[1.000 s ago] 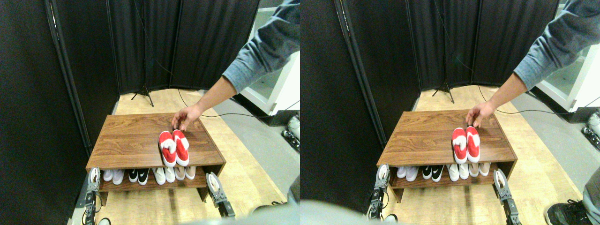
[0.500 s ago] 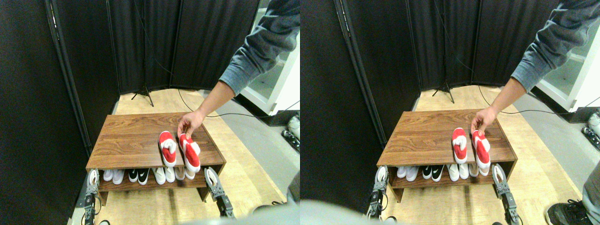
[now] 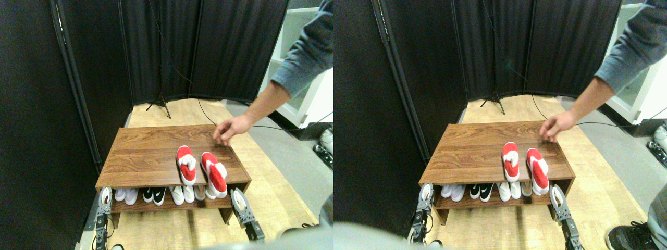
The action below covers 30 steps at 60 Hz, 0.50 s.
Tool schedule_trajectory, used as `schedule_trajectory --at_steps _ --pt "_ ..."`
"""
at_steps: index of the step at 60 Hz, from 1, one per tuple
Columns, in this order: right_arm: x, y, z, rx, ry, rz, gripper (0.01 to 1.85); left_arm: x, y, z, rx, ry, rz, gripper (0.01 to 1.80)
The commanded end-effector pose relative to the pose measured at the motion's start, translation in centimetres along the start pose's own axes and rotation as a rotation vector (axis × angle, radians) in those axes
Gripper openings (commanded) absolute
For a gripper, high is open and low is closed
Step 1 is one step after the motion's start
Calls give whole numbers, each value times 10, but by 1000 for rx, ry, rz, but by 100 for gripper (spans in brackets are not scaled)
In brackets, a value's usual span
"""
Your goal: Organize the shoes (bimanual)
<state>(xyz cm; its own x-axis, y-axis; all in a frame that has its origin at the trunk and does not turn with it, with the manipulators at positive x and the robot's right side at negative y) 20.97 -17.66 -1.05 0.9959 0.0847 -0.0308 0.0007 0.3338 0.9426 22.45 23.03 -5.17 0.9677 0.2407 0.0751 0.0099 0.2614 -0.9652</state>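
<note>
Both grippers' jaw state unreadable, person's hand (image 3: 230,128) now withdrawn from the shoes (image 3: 201,169), right one left angled outward

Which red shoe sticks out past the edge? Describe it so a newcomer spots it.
Start at the wooden shoe rack. Two red shoes sit on its top, right of centre. It is the right red shoe: angled, toe overhanging the front edge, unlike the left red shoe, which lies straighter.
</note>
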Motion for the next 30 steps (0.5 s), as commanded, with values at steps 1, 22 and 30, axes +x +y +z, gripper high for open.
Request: schedule_trajectory --at_steps 1,22,30 --pt "-3 14 2 24 -9 27 19 4 -11 -1 2 -7 -38 2" --pt "13 2 -14 -28 36 -49 164 6 -9 -3 -8 -4 -34 3" --pt "26 -9 -21 2 39 -73 166 6 -9 -3 -6 -16 -35 4"
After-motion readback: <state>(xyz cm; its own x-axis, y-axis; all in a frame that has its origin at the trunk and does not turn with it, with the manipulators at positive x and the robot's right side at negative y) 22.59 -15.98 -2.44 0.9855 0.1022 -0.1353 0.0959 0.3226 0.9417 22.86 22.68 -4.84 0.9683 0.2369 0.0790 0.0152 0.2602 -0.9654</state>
